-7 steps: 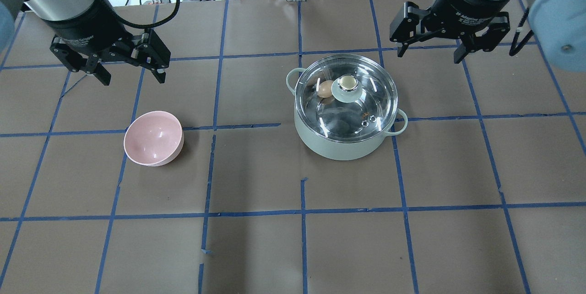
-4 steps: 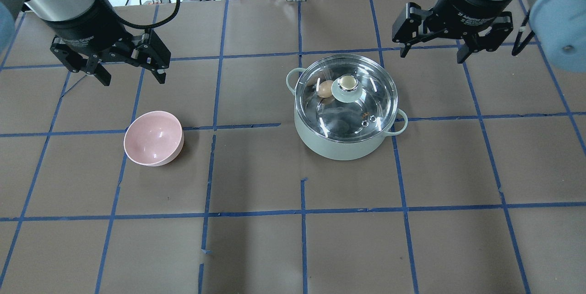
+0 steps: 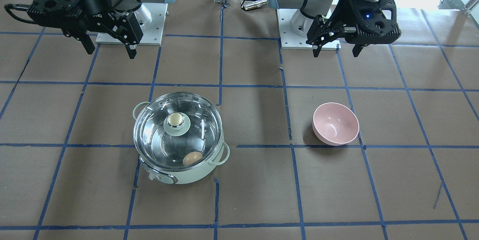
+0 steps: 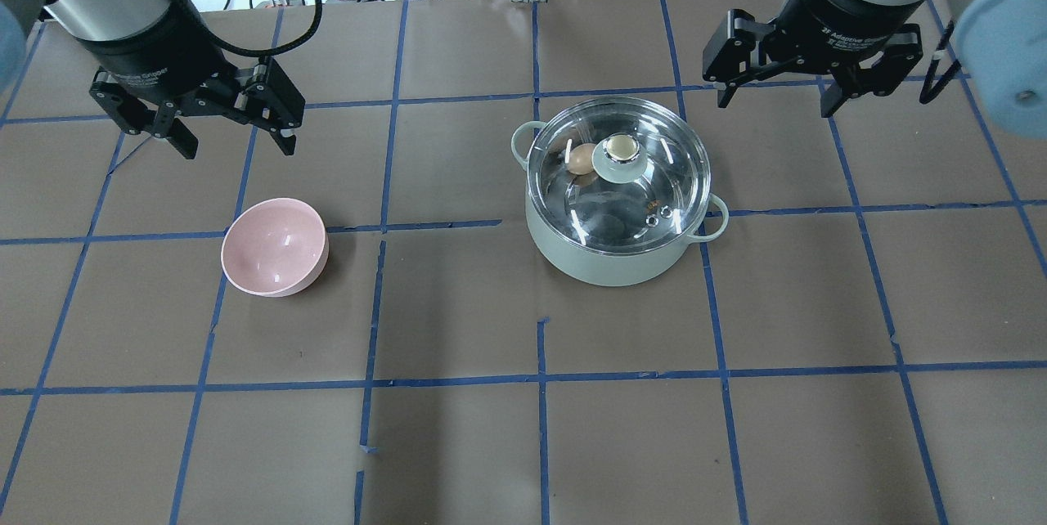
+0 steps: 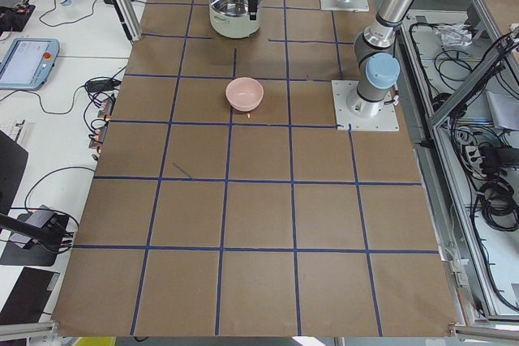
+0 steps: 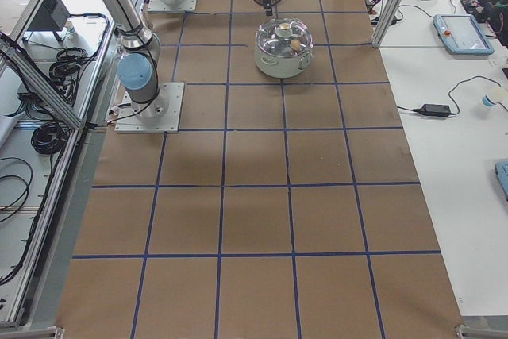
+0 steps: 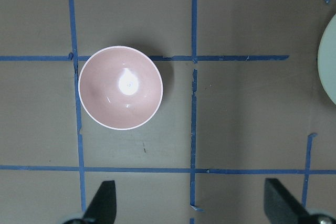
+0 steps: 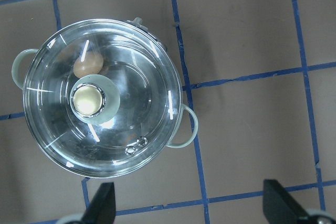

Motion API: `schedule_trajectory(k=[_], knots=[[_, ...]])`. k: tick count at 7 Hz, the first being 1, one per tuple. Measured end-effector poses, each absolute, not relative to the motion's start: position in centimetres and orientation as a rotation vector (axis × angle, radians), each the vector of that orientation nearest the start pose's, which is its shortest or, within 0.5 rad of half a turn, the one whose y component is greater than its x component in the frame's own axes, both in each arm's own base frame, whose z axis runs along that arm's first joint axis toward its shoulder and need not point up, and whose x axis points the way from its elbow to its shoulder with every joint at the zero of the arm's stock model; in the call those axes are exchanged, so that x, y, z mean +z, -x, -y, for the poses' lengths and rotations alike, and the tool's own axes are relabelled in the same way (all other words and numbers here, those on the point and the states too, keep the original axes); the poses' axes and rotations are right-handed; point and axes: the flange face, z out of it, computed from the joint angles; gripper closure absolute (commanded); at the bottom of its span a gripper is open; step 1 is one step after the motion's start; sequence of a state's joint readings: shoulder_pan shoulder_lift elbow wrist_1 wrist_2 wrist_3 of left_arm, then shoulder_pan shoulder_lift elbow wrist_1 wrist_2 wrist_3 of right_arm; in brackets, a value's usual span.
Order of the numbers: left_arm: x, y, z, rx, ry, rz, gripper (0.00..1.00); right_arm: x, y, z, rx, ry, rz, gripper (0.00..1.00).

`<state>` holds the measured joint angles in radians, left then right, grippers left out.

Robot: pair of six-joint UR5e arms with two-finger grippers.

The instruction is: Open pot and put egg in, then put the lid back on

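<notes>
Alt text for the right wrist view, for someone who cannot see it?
Seen from straight above, the pot sits closed under its glass lid, the egg visible inside through the glass. The right gripper, jaws open, frames the bottom edge.

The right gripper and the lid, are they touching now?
Apart. The exterior front-facing view shows the right gripper open, with bare table between it and the lid.

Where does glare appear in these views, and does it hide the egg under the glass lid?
Right wrist view: white streaks cross the lid, yet the egg reads clearly through it. Left wrist view: a white hotspot sits inside the pink bowl. Front-facing view: the upper right corner is washed out by bright light, and the egg is still plain to see.
</notes>
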<state>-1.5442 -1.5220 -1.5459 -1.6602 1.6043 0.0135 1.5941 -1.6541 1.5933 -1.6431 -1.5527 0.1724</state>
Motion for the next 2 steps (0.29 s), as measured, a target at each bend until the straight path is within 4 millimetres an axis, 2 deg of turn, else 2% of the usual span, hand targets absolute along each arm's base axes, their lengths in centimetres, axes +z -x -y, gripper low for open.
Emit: schedule_trajectory(k=[2], knots=[[51.55, 11.82, 47.28, 0.022, 0.021, -3.114, 0.0, 52.53, -14.61, 46.36, -0.205, -0.229, -3.091, 0.0]])
